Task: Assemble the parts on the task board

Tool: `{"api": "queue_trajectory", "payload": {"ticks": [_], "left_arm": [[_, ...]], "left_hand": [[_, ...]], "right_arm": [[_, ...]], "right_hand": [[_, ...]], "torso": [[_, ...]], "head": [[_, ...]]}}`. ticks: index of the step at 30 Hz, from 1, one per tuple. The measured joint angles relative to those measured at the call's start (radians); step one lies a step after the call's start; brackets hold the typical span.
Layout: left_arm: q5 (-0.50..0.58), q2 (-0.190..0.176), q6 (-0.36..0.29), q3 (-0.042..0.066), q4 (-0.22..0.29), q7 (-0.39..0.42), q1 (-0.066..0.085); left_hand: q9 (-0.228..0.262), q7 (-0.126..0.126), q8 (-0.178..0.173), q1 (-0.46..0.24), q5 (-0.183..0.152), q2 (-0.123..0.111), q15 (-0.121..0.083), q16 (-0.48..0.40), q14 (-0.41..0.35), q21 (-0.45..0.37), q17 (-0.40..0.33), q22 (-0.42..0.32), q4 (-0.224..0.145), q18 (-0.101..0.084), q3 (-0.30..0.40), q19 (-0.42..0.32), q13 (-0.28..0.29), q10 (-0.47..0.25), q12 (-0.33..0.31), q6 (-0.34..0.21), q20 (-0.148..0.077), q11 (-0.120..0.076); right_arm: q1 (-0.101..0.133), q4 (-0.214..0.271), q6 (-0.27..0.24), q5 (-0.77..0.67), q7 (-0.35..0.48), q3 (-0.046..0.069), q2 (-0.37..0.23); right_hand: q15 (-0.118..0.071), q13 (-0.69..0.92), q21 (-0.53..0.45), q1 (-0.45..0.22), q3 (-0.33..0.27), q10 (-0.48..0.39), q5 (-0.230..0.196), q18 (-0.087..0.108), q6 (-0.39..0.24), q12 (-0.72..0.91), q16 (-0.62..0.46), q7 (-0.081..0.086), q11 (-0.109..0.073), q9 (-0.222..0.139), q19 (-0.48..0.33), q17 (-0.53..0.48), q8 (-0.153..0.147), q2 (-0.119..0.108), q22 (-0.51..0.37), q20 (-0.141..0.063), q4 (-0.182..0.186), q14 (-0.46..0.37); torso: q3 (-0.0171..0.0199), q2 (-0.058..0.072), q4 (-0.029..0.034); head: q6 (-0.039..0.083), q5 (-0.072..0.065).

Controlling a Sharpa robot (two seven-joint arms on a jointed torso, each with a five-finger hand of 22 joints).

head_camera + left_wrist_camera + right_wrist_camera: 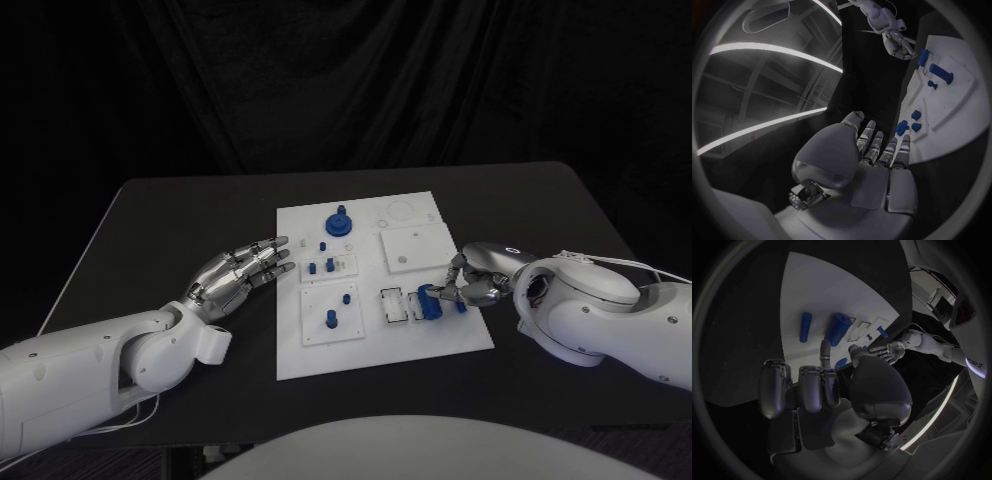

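The right robot hand (464, 285) rests at the task board (378, 345)'s right edge, fingers touching a blue cylindrical part (428, 302) lying flat near the board's front right corner; whether they clamp it cannot be told. Its long axis runs front to back across the board. The left robot hand (245, 270), fingers spread and empty, hovers over the black surface (173, 215) beside the board's left edge.

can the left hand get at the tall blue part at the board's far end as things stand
Probably yes: the left hand hovers open at the task board's left edge, and nothing stands between it and the tall blue part.
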Motion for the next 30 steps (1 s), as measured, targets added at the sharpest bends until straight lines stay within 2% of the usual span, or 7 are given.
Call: {"api": "queue_trajectory", "payload": {"ticks": [4, 10, 17, 23, 26, 28, 30], "left_arm": [[0.0, 0.0, 0.0, 0.0, 0.0, 0.0, 0.0], [0.0, 0.0, 0.0, 0.0, 0.0, 0.0, 0.0], [0.0, 0.001, 0.0, 0.0, -0.001, 0.0, 0.0], [0.0, 0.003, 0.0, 0.0, -0.003, 0.0, 0.0], [0.0, 0.003, 0.0, 0.0, -0.004, 0.0, 0.0], [0.0, 0.004, 0.001, 0.0, -0.004, 0.0, 0.0], [0.0, 0.004, 0.001, 0.0, -0.004, 0.0, 0.0]], "left_hand": [[0.0, 0.0, 0.0, 0.0, 0.0, 0.0, 0.0, 0.0, 0.0, 0.0, 0.0, 0.0, 0.0, 0.0, 0.0, 0.0, 0.0, 0.0, 0.0, 0.0, 0.0, 0.0], [0.0, 0.0, 0.0, 0.0, 0.0, 0.0, 0.0, 0.0, 0.0, 0.0, 0.0, 0.0, -0.003, 0.0, 0.003, 0.0, 0.0, 0.0, 0.0, 0.0, 0.0, 0.0], [0.0, 0.0, 0.0, 0.0, 0.0, 0.0, 0.0, 0.0, 0.0, 0.0, 0.0, 0.0, -0.003, 0.0, 0.003, 0.0, 0.0, 0.0, 0.0, 0.0, 0.0, 0.0], [0.0, 0.0, 0.0, 0.0, 0.0, 0.0, 0.0, 0.0, 0.0, 0.0, 0.0, -0.001, -0.003, 0.0, 0.003, 0.0, 0.0, 0.0, 0.0, 0.0, 0.0, 0.0], [0.0, 0.0, 0.0, 0.0, 0.0, 0.0, 0.0, 0.0, 0.0, 0.0, 0.0, -0.003, -0.003, 0.0, 0.003, 0.0, 0.0, 0.0, 0.0, 0.0, 0.0, 0.0], [0.0, 0.0, 0.0, 0.0, -0.001, 0.0, 0.0, 0.0, 0.0, 0.0, 0.0, -0.003, -0.001, 0.0, 0.004, 0.0, 0.0, 0.0, 0.0, 0.0, 0.0, 0.0], [0.0, 0.0, 0.0, 0.0, -0.001, 0.0, 0.0, 0.0, 0.0, 0.0, 0.0, -0.003, 0.0, 0.0, 0.006, 0.0, 0.0, 0.0, 0.0, 0.0, 0.0, 0.0]], "right_arm": [[-0.006, -0.01, 0.023, -0.001, -0.02, 0.0, 0.015], [-0.016, -0.025, 0.067, -0.009, -0.057, 0.0, 0.033], [-0.023, -0.049, 0.113, -0.024, -0.092, 0.0, 0.057], [-0.028, -0.064, 0.134, -0.033, -0.105, 0.001, 0.075], [-0.028, -0.072, 0.14, -0.036, -0.106, 0.003, 0.083], [-0.028, -0.075, 0.142, -0.037, -0.105, 0.004, 0.087], [-0.028, -0.079, 0.142, -0.039, -0.104, 0.006, 0.091]], "right_hand": [[-0.003, 0.0, 0.009, -0.017, 0.0, -0.002, -0.008, 0.0, 0.0, 0.0, 0.0, 0.0, -0.002, 0.007, 0.0, 0.0, 0.008, -0.001, 0.0, 0.0, 0.0, 0.004], [-0.003, 0.0, 0.015, -0.065, 0.0, -0.004, -0.009, 0.0, 0.004, 0.0, 0.0, -0.004, -0.004, 0.023, 0.004, 0.0, 0.019, -0.026, 0.0, -0.004, 0.0, 0.004], [-0.007, 0.0, 0.015, -0.088, 0.0, 0.0, -0.028, 0.0, 0.007, 0.0, 0.0, -0.007, -0.007, 0.035, 0.0, 0.0, 0.03, -0.022, 0.0, -0.007, 0.0, 0.0], [-0.01, 0.0, 0.019, -0.067, 0.014, -0.004, -0.026, 0.0, 0.002, 0.0, -0.001, -0.013, -0.011, 0.052, 0.0, 0.0, 0.038, -0.02, 0.0, -0.007, -0.003, 0.004], [-0.01, 0.0, 0.019, -0.034, 0.024, -0.004, 0.019, 0.0, -0.002, 0.0, -0.004, -0.016, -0.011, 0.059, 0.0, 0.0, 0.042, -0.02, 0.0, -0.007, -0.004, 0.004], [-0.01, 0.0, 0.019, -0.018, 0.037, -0.004, 0.079, 0.0, -0.014, 0.0, -0.004, -0.012, -0.011, 0.065, 0.0, 0.0, 0.042, -0.019, 0.0, -0.007, -0.009, 0.004], [-0.01, 0.0, 0.02, 0.021, 0.054, -0.004, 0.187, 0.0, -0.029, 0.0, -0.004, 0.0, -0.011, 0.066, 0.0, 0.0, 0.036, -0.026, 0.0, -0.007, -0.021, 0.004]], "torso": [[-0.0001, 0.0, 0.0002], [-0.0001, 0.0, 0.0002], [-0.0001, 0.0, 0.0015], [0.0002, 0.0, 0.0012], [0.0002, 0.0, 0.0012], [0.0002, 0.0, 0.0012], [0.0002, 0.0, 0.001]], "head": [[0.0, 0.002], [0.0, 0.004], [0.0, 0.003], [0.0, 0.007], [0.0, 0.008], [0.0, 0.009], [0.0, 0.01]]}}
